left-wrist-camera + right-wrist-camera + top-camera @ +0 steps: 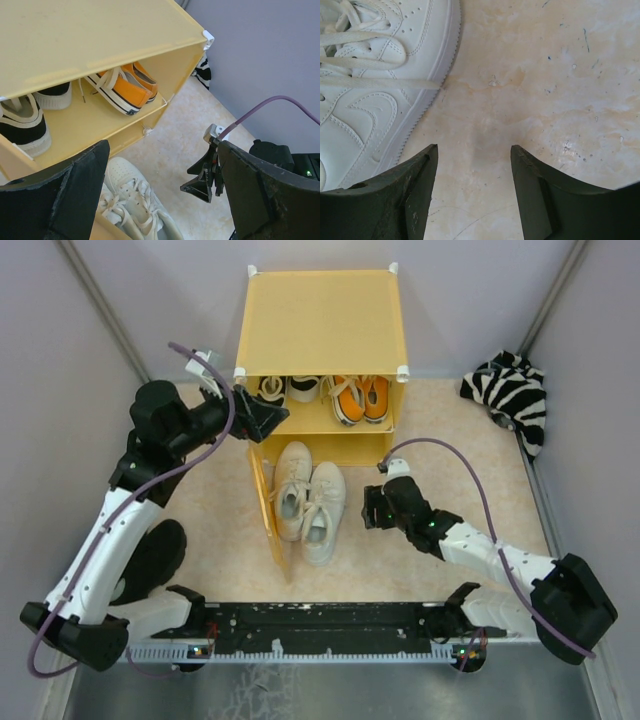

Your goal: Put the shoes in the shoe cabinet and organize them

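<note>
Two pairs sit on the inner shelf of the yellow-orange shoe cabinet, which stands far and central on the beige table: the black canvas sneakers on the left, the orange sneakers on the right. The off-white sneakers lie side by side on the table in front of the lower compartment, their far ends at its mouth. The cabinet door stands swung out just left of them. The left gripper hovers at the cabinet's upper left front corner, jaws spread wide with nothing between them. The right gripper hangs low just right of the off-white pair, jaws apart over bare table. A zebra-striped fabric bundle lies at the far right
</note>
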`<act>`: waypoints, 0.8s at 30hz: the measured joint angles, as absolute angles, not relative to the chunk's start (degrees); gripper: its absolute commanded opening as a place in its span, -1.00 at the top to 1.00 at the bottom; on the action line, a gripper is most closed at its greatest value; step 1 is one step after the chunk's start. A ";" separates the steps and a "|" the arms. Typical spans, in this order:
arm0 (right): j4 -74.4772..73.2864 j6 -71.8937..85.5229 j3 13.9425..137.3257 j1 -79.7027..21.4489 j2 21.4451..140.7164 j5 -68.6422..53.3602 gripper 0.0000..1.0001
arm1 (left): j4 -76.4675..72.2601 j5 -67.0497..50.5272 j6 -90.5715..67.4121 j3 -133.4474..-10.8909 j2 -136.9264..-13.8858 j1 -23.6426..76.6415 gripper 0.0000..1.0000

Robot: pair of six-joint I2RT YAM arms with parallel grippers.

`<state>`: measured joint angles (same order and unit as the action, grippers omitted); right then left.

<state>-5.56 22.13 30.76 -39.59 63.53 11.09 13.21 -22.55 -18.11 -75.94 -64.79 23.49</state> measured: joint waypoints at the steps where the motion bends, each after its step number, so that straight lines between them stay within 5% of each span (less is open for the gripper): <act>1: -5.58 22.37 30.83 -39.59 63.57 10.79 -0.22 | 13.39 -22.65 -18.09 -75.94 -64.62 23.49 -0.90; 24: -9.54 35.88 52.01 -59.79 79.77 16.86 -0.22 | 25.96 -10.24 -6.48 -73.71 -55.96 23.51 -0.94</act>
<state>-9.54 35.88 52.01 -59.79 79.77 16.86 25.96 -10.24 -6.48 -73.71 -55.96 23.51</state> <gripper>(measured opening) 0.614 0.967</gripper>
